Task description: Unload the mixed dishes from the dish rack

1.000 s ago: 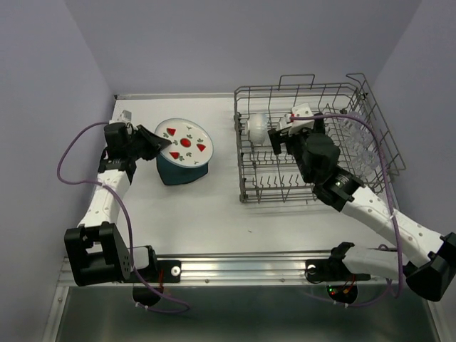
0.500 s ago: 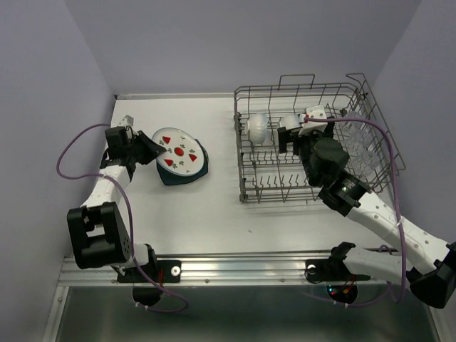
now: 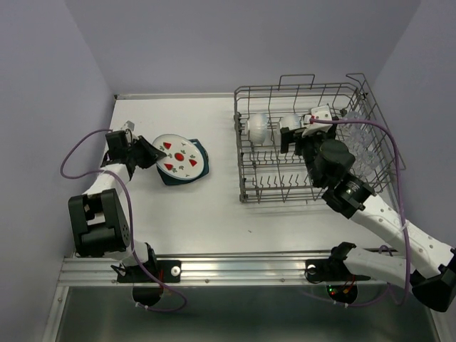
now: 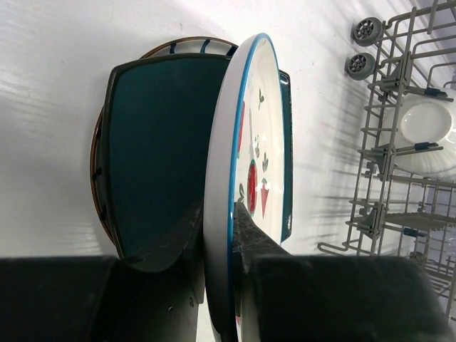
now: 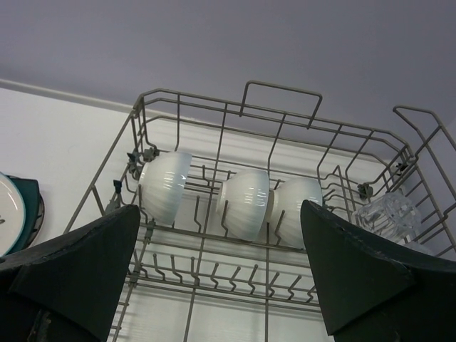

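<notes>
My left gripper [image 3: 140, 153] is shut on the rim of the strawberry plate [image 3: 178, 157], holding it tilted over the dark teal plate [image 3: 194, 173] that lies on the table. In the left wrist view the white rim sits between my fingers [image 4: 217, 210], with the strawberry plate [image 4: 260, 142] edge-on and the teal plate [image 4: 164, 135] behind it. My right gripper [image 3: 292, 135] is open and empty above the dish rack [image 3: 313, 91]. In the right wrist view my right gripper [image 5: 219, 214] faces three white bowls [image 5: 247, 199] on the tines and a glass tumbler [image 5: 388, 214].
A brown-rimmed round piece [image 4: 95, 167] shows under the teal plate. The rack's taller side section [image 3: 370, 132] holds clear tumblers at the right. The purple side walls stand close to both arms.
My left gripper has lowered the strawberry plate nearer the teal plate. My right gripper has barely moved over the rack, still open.
</notes>
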You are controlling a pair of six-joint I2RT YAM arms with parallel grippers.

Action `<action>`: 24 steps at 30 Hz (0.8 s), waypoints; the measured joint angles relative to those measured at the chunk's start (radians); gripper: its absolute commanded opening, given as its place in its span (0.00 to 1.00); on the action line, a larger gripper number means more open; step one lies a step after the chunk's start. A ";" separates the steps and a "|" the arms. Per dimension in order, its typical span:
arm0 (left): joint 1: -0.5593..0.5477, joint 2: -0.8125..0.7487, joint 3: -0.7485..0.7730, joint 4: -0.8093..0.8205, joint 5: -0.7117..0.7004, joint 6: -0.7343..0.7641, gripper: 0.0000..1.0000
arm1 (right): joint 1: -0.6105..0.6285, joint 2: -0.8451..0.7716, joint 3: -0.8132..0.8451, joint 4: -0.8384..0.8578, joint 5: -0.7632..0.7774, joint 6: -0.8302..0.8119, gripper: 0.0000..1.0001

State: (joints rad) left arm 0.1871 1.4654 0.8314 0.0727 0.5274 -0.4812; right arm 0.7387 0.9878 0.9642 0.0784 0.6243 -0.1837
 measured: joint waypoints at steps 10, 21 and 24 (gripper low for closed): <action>0.024 0.058 0.004 -0.016 0.000 -0.004 0.41 | 0.000 -0.062 -0.006 0.000 -0.045 0.022 1.00; 0.030 0.084 0.028 -0.099 -0.134 0.034 0.99 | 0.000 -0.030 -0.006 -0.007 -0.060 0.023 1.00; 0.031 0.097 0.057 -0.129 -0.198 0.043 0.99 | 0.000 -0.018 -0.006 -0.017 -0.060 0.023 1.00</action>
State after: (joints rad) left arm 0.2176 1.5623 0.8883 -0.0563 0.3294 -0.4385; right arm 0.7387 0.9699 0.9581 0.0612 0.5640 -0.1612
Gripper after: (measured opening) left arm 0.975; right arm 0.998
